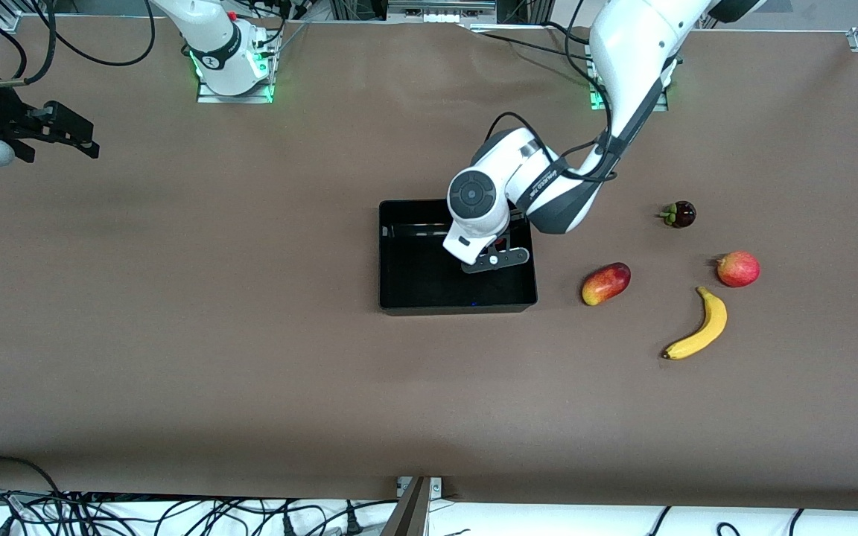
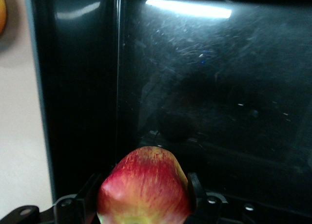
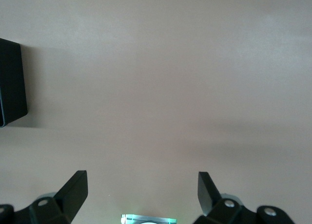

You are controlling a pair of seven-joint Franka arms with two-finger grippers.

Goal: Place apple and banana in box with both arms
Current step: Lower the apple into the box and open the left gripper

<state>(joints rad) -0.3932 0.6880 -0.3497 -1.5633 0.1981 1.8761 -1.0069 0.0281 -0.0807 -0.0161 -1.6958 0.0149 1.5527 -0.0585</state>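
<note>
Hanging over the box (image 1: pixel 399 253), the left gripper (image 2: pixel 144 197) clasps the apple (image 2: pixel 144 187) between its fingers (image 2: pixel 195 190). Waiting at its own end of the table (image 1: pixel 250 372), the right gripper (image 3: pixel 143 192) has its fingers spread with nothing between them. Nearer the left arm's end lies the banana (image 1: pixel 699 326), close to a pinkish fruit (image 1: pixel 738 269) and a mango (image 1: pixel 606 283).

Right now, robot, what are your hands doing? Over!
Left gripper shut on apple, over the box. Right gripper open, waiting at its end of the table. Banana not yet picked. Nothing in the way.
</note>
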